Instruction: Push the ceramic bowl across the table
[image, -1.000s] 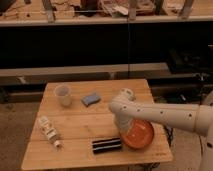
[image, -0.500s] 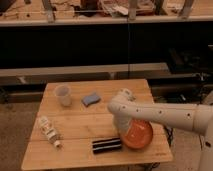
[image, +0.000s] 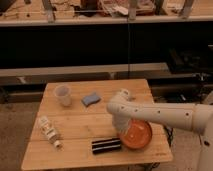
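**A lab or workshop, not a home**

You are looking at a workshop-like room. Along the far side runs a long workbench (image: 75, 21) on metal uprights (image: 48, 10). Its top is crowded with loose gear too blurred to name, and a cable (image: 129, 45) hangs down its dark front. The floor (image: 15, 125) is bare and grey.

In the near middle stands a small slatted table (image: 75, 150) with an odd mix of small things: a cup (image: 62, 95), a blue sponge (image: 91, 100) and the ceramic bowl (image: 139, 136). A white robot arm (image: 160, 115) reaches in from the right, its gripper (image: 121, 131) down at the bowl's left side.
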